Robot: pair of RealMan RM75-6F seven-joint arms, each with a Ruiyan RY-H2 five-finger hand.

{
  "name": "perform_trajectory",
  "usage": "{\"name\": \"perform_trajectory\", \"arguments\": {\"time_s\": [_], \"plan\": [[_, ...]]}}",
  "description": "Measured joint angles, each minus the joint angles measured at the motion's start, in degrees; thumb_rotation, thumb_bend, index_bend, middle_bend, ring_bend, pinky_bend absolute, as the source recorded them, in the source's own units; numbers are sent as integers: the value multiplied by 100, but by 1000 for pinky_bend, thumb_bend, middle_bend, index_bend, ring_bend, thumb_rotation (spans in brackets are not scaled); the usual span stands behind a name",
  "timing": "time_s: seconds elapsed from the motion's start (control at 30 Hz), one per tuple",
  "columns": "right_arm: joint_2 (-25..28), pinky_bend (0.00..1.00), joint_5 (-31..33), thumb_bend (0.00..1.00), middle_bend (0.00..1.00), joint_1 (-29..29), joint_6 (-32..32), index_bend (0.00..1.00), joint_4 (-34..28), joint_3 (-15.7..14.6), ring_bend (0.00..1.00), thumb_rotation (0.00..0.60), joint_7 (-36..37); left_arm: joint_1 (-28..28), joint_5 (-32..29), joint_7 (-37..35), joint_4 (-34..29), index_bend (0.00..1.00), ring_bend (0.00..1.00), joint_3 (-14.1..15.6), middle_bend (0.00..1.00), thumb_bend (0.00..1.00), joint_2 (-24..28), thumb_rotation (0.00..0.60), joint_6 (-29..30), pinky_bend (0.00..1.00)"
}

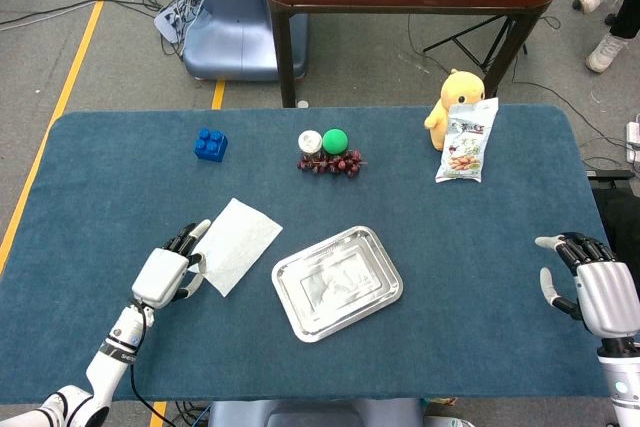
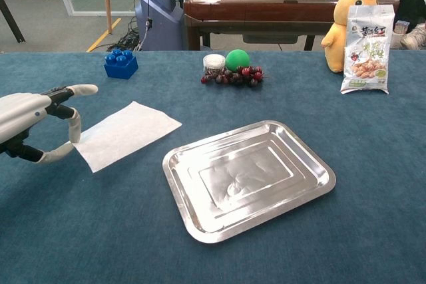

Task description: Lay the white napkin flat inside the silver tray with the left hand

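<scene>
Pinching the white napkin (image 2: 126,134) by its near-left edge, the left hand (image 2: 30,128) is rising beside the silver tray (image 2: 193,227), bare blue cloth (image 2: 373,164) around both.

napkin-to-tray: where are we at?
Done: nothing yet; the silver tray is empty. In hand: the left hand pinches the near-left edge of the white napkin, which mostly lies on the table left of the tray. Left: lift it, carry it over, lay it flat inside. Right hand is idle, open.
</scene>
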Motion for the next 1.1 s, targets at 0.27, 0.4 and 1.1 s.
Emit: {"name": "perform_trajectory", "arguments": {"time_s": [0.27,0.4,1.1], "plan": [[-4,258,8,512,372,5,-18,313,-2,-1,239,600,-14,-30,230,-56,-506,662,13,-6,62,402,150,600,262,264],[0,258,4,511,372,2,-4,313,-5,3,239,600,-2,-40,389,39,-719,663,13,46,63,402,173,600,346,264],[120,258,-13,506,372,-54,112,313,-6,18,239,600,241,-15,743,272,-1053,668,13,211,72,402,215,600,549,270]]}}
